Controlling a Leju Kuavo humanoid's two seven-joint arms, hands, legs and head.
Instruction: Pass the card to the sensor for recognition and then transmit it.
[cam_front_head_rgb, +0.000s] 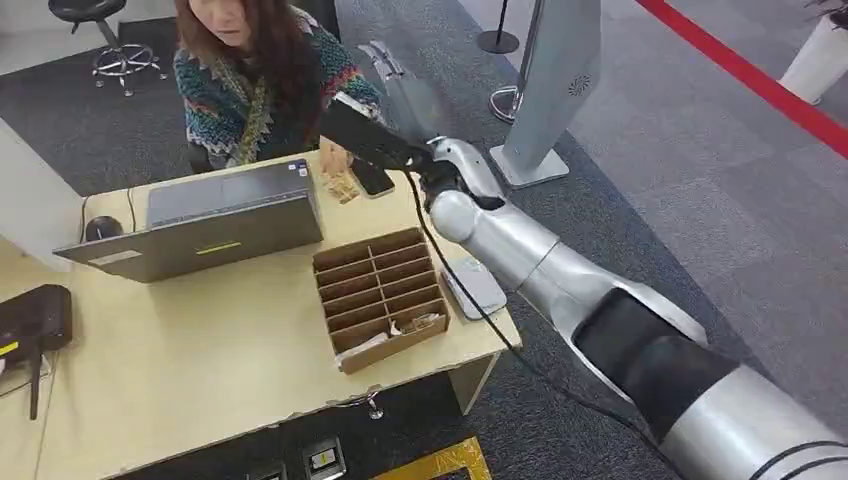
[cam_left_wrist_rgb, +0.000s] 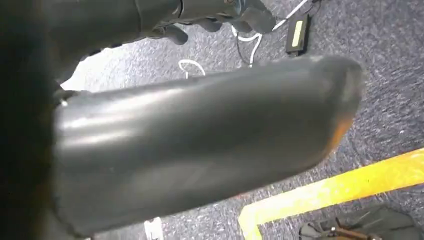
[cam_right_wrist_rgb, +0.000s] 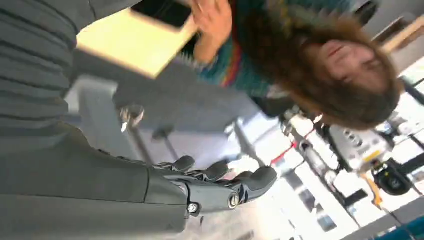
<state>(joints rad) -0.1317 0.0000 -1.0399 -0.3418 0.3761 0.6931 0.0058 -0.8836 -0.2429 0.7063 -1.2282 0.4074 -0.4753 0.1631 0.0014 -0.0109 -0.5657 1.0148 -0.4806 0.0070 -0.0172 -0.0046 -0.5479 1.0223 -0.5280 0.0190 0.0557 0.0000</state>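
Now, right hand (cam_right_wrist_rgb: 215, 182): fingers apart and nearly straight, nothing in them. It is stretched out past the far edge of the table (cam_front_head_rgb: 180, 370), towards the person (cam_front_head_rgb: 265, 75).
Left hand (cam_left_wrist_rgb: 210, 17): hangs over the floor with its dark fingers blurred, so I can't tell if it is curled or slack. I see nothing held.
Card (cam_front_head_rgb: 343, 187): my best guess is the small tan flat piece lying on the table, just under my right hand. It touches or nearly touches the dark phone (cam_front_head_rgb: 372, 178), and the person's hand (cam_front_head_rgb: 333, 160) is right at it. Too small to be sure it is the card.
Other card-like bits: pale pieces in the near compartments of the cardboard divider box (cam_front_head_rgb: 380, 290). I can't tell what they are.
Sensor: probably the flat white pad (cam_front_head_rgb: 475, 285) at the table's right edge, just beside the box and well apart from the tan piece.
Handling: I judge the card very light, thin, stiffish and smooth. It lies flat, so there is no edge to get under.
Where to hold: pinch a short end between thumb and finger, or slide it to the table edge first. Keep the face free for the pad.
Risk: it could slip from the pinch, and the phone or the person's hand could get nudged.
Laptop (cam_front_head_rgb: 230, 215): open, on the far left, out of the way.
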